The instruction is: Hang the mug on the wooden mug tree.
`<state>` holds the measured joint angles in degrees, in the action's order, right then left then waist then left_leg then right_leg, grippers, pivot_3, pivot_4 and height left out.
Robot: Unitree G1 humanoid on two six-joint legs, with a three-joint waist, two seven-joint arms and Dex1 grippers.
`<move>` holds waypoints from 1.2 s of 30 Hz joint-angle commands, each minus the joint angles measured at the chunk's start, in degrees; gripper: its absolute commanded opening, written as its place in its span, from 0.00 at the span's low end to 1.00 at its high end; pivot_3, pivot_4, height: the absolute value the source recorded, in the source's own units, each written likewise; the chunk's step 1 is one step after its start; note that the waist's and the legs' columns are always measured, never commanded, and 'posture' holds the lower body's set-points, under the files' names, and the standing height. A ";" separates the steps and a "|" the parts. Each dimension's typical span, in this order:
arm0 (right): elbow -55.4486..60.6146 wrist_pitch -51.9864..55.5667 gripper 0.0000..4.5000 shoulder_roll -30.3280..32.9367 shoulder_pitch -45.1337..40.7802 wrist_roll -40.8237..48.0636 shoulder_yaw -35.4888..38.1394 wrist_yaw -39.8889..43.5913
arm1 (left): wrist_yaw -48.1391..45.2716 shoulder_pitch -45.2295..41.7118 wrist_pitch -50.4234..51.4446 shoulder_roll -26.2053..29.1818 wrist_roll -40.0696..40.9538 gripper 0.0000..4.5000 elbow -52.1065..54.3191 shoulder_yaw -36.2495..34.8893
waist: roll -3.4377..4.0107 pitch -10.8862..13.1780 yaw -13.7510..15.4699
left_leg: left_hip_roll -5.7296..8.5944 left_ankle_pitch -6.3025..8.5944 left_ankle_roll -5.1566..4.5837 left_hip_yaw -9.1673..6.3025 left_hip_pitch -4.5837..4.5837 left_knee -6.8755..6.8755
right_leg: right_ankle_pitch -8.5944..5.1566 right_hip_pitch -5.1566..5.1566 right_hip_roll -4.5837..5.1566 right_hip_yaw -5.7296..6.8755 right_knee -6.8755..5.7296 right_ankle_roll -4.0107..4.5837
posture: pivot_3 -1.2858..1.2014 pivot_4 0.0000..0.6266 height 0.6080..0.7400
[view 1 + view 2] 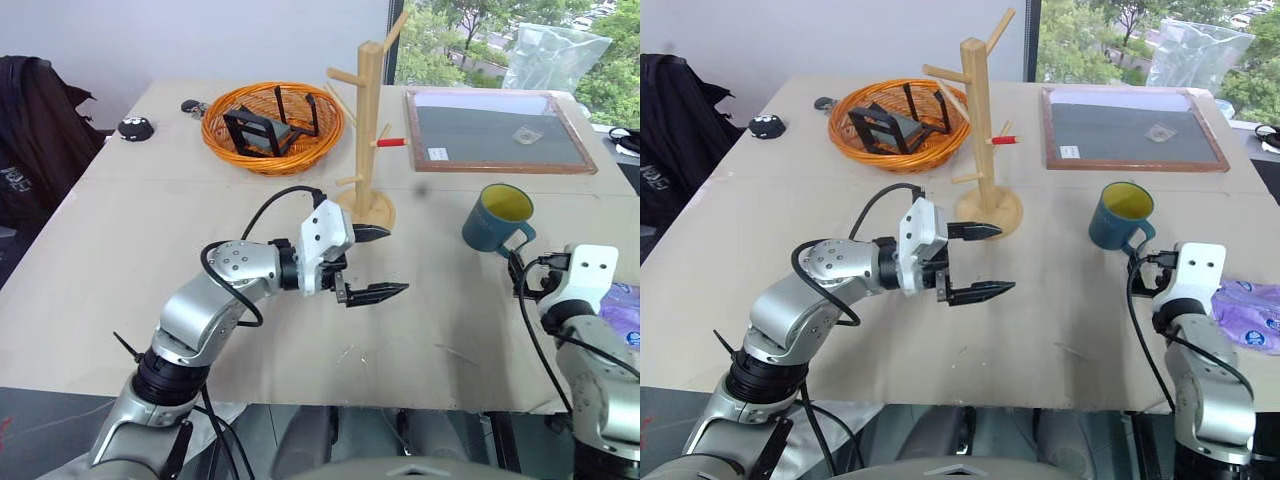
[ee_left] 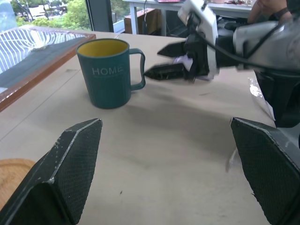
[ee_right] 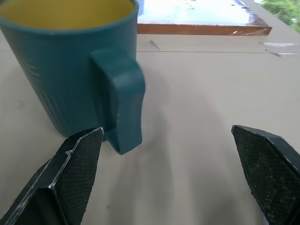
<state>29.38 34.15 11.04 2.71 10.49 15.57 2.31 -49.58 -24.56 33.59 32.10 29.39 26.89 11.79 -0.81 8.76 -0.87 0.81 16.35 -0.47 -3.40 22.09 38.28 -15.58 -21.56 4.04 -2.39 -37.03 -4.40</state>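
The teal-blue mug (image 1: 497,217) with a yellow inside stands upright on the table at the right, its loop handle (image 3: 123,105) turned toward my right gripper. My right gripper (image 3: 167,129) is open and level just in front of the handle, which sits close to one finger (image 3: 77,171); nothing is held. The wooden mug tree (image 1: 370,130) stands on its round base mid-table, with a red-tipped peg pointing right. My left gripper (image 1: 395,262) hangs open and empty in front of the tree's base, pointing right toward the mug (image 2: 108,70).
An orange wire basket (image 1: 320,150) holding a black stand sits left of the tree. A wood-framed dark board (image 1: 495,130) lies at the back right. A purple tissue pack (image 1: 625,305) lies by the right arm. A black round object (image 1: 135,127) rests at the far left.
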 commanded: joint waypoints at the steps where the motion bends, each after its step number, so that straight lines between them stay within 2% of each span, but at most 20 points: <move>1: -0.65 -2.34 0.99 -1.39 -2.55 -2.52 -1.39 -3.12 | 1.08 -1.02 0.24 -0.44 -0.14 1.00 2.48 -0.32 | 0.00 0.00 -0.04 | 0.00 0.00 0.00 0.01 -0.01 0.00 | 0.00 0.00 0.00 -0.01 -0.01 0.00 | 0.52 0.24 0.98; 14: -11.86 -8.14 0.99 -3.32 -8.53 -5.79 -0.72 -7.52 | 5.56 -0.17 -0.26 -3.35 -3.74 1.00 2.35 0.60 | 0.02 0.01 -0.06 | 0.00 0.00 0.00 0.01 -0.01 -0.01 | 0.00 -0.02 -0.01 -0.02 -0.04 0.00 | 0.52 0.24 0.98; 17: -14.76 -10.73 0.80 -3.11 -9.65 -6.05 -0.63 -7.66 | 5.64 0.10 -0.37 -3.46 -3.88 1.00 2.44 0.57 | 0.02 0.01 -0.11 | 0.00 0.00 0.00 0.05 -0.03 -0.01 | 0.00 -0.01 -0.01 -0.05 -0.04 0.00 | 0.52 0.24 0.98; 19: -17.05 -12.52 0.55 -2.94 -10.52 -6.02 -0.84 -7.09 | 5.62 0.32 -0.51 -3.45 -3.94 1.00 2.48 0.48 | 0.02 0.01 -0.07 | 0.00 0.00 0.00 0.03 -0.03 -0.03 | 0.00 -0.01 -0.01 -0.04 -0.03 0.00 | 0.52 0.24 0.98; 21: -19.55 -14.21 0.36 -2.68 -11.46 -6.03 -0.85 -6.72 | 5.54 0.53 -0.76 -3.36 -4.10 1.00 2.40 0.33 | 0.02 0.01 -0.14 | 0.00 0.00 0.00 0.04 -0.02 -0.03 | 0.00 -0.02 -0.01 -0.04 -0.02 0.00 | 0.52 0.24 0.98; 22: -20.46 -14.96 0.23 -2.60 -11.75 -5.99 -0.75 -6.62 | 5.54 0.59 -0.84 -3.34 -4.20 1.00 2.39 0.30 | 0.02 0.01 -0.13 | 0.00 0.00 0.00 0.05 -0.02 -0.03 | 0.00 -0.02 -0.01 -0.05 -0.02 0.00 | 0.52 0.24 0.98; 24: -22.55 -16.38 0.05 -2.32 -12.42 -5.85 -0.48 -6.36 | 5.48 0.68 -1.02 -3.29 -4.33 1.00 2.28 0.19 | 0.02 0.01 -0.09 | 0.00 0.00 0.01 0.04 -0.02 -0.03 | 0.00 -0.02 -0.01 -0.04 -0.02 0.00 | 0.52 0.24 0.98; 25: -23.47 -17.05 0.02 -2.09 -12.76 -5.69 -0.42 -5.98 | 5.46 0.72 -1.07 -3.23 -4.40 1.00 2.25 0.00 | 0.02 0.01 -0.11 | 0.00 0.00 0.01 0.04 -0.02 -0.03 | 0.00 -0.02 -0.01 -0.04 -0.02 0.00 | 0.52 0.24 0.98; 30: -23.32 -17.70 0.02 0.50 -13.72 -2.92 0.23 -1.43 | 6.26 1.50 -1.43 -3.09 -4.52 1.00 2.59 -1.46 | 0.03 0.01 -0.12 | 0.00 0.00 0.00 0.05 -0.02 -0.03 | 0.00 -0.02 -0.01 -0.05 -0.02 0.01 | 0.52 0.24 0.98; 35: -18.33 -15.46 0.02 9.27 -16.09 5.26 -0.79 13.98 | 10.09 3.12 -3.27 -6.35 -2.91 1.00 2.33 -6.12 | 0.10 0.06 -0.11 | 0.00 0.00 -0.01 0.08 0.00 0.00 | 0.01 -0.02 0.01 -0.08 -0.01 0.00 | 0.52 0.24 0.98; 36: -15.82 -12.10 0.02 13.92 -18.01 8.31 -1.84 19.97 | 10.69 4.31 -3.60 -7.63 -0.86 1.00 2.96 -8.16 | 0.09 0.06 -0.11 | 0.00 0.00 -0.01 0.07 -0.01 0.00 | 0.01 -0.02 0.00 -0.07 -0.01 0.00 | 0.52 0.24 0.98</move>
<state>7.36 19.55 20.40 -12.55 14.17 14.40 14.52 -40.01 -21.38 31.66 25.84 25.42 27.02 6.89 -0.71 8.82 -0.97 0.80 16.39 -0.55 -3.35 22.07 38.28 -15.57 -21.57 4.03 -2.44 -37.04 -4.40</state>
